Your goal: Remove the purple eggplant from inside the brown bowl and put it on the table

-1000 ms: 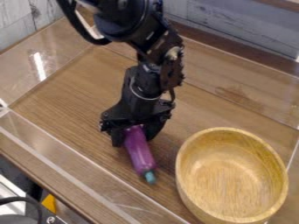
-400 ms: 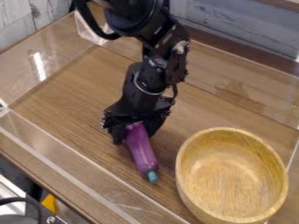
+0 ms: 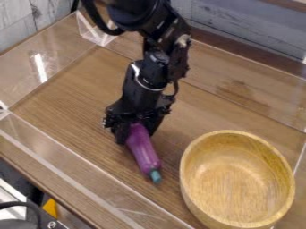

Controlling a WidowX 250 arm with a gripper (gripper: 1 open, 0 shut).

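Observation:
The purple eggplant (image 3: 143, 154) is held by its upper end in my gripper, its teal stem cap pointing toward the near edge, just left of the brown bowl (image 3: 238, 179). The bowl is empty. My gripper (image 3: 135, 127) points steeply down over the eggplant's upper end. Its black fingers (image 3: 116, 125) are closed on that end. The tip of the eggplant under the gripper is hidden.
Low clear acrylic walls (image 3: 84, 192) run along the table's edges, close in front of the eggplant. The black arm (image 3: 143, 27) reaches in from the top. A pale plank wall (image 3: 239, 18) stands behind.
The eggplant has moved slightly up the picture with the gripper. The gripper stays over its upper end, with the wrist rolled slightly and the arm leaning a little more to the left.

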